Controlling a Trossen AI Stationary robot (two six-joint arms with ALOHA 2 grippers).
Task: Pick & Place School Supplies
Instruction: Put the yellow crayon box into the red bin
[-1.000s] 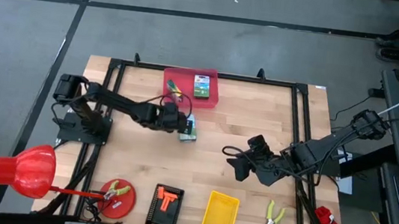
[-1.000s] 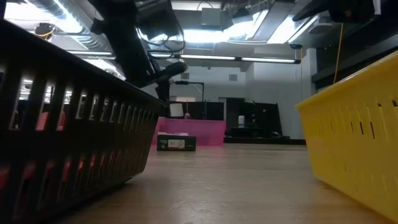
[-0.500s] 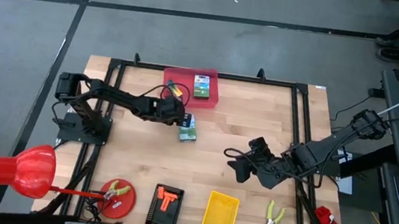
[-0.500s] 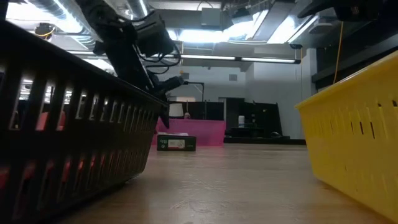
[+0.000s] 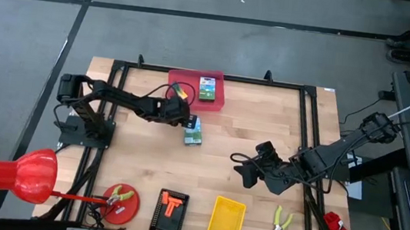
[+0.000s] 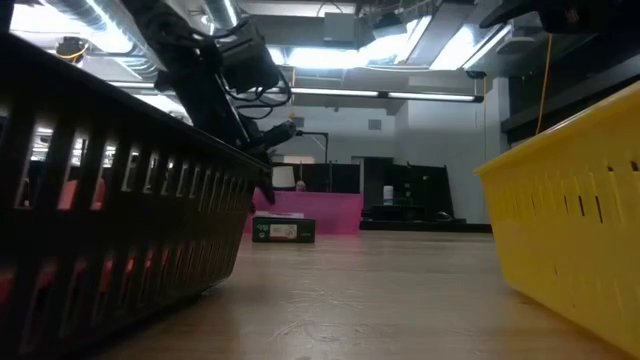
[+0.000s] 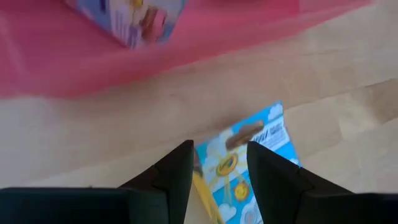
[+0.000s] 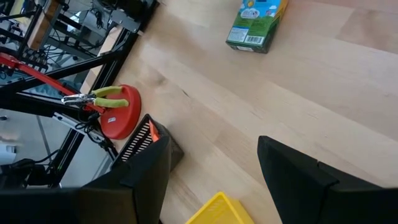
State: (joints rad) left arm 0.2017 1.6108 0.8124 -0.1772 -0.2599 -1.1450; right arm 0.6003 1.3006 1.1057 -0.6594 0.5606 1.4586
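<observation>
High view, near edge first: red round dish [image 5: 121, 202] at near left with yellow-green-handled pliers [image 5: 121, 195] lying on it; black slotted basket [image 5: 171, 212] beside it holding something orange; yellow bin [image 5: 225, 220] to its right, bare inside; a second pair of pliers [image 5: 279, 222] on the wood at near right.

Right gripper [image 5: 244, 170] hovers well above the right half of the table, mid depth, fingers spread wide with nothing between them. Its wrist view shows bare wood and a corner of the yellow bin between the two dark fingers [image 8: 298, 180].

Farther in, left of centre: one crayon box [image 5: 193, 131] lies flat on the wooden table [image 5: 266, 122], just near of the pink tray [image 5: 187, 82] and outside it. Left gripper [image 5: 187, 117] hovers at the box's far-left end. In the left wrist view the fingers [image 7: 177, 171] stand a little apart, framing the box's blue printed face [image 7: 245, 165]; they are closing on it, and I cannot tell whether they touch the box.

Far edge, centre: the pink tray holds a second crayon box [image 5: 207, 89] on its right side, and a smaller yellow-and-dark block [image 5: 179, 91] at its left.

Low view: the loose crayon box [image 6: 284, 231] rests on the wood just in front of the pink tray wall [image 6: 335, 212].
</observation>
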